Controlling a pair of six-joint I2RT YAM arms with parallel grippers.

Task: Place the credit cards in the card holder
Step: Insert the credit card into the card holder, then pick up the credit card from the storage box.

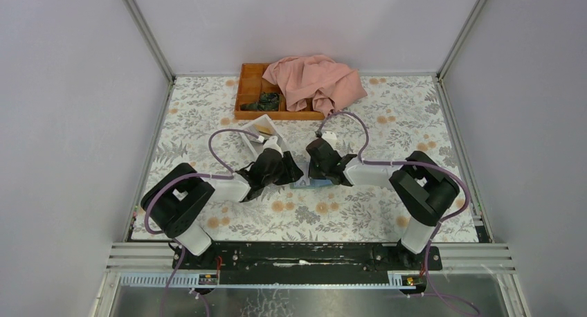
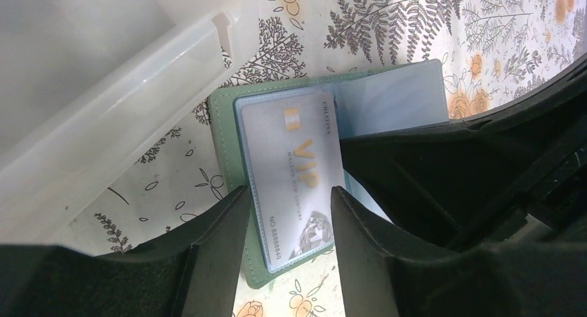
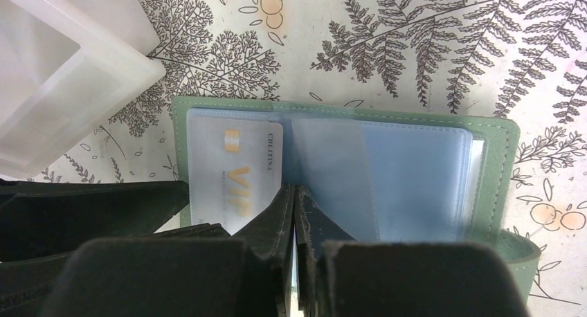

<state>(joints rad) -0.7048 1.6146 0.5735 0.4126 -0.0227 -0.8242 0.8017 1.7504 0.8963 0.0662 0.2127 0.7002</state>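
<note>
The grey-green card holder (image 3: 498, 133) lies open on the floral table, its pale blue clear sleeves facing up. One greyish credit card (image 2: 294, 151) with gold "VIP" lettering sits inside the left sleeve (image 3: 235, 158). My left gripper (image 2: 287, 192) is open, and its fingers (image 2: 214, 248) straddle the near end of that card and the holder's edge (image 2: 221, 123). My right gripper (image 3: 294, 189) is shut, its tips resting at the holder's spine beside a raised clear sleeve. From the top view both grippers (image 1: 291, 171) (image 1: 315, 168) meet over the holder (image 1: 313, 184) and hide most of it.
A white open-topped box (image 1: 259, 133) (image 2: 104, 88) (image 3: 62, 75) stands just left of the holder, close to the left arm. An orange wooden tray (image 1: 249, 88) at the back holds a dark object (image 1: 266, 101), and a pink cloth (image 1: 315, 82) is draped over it.
</note>
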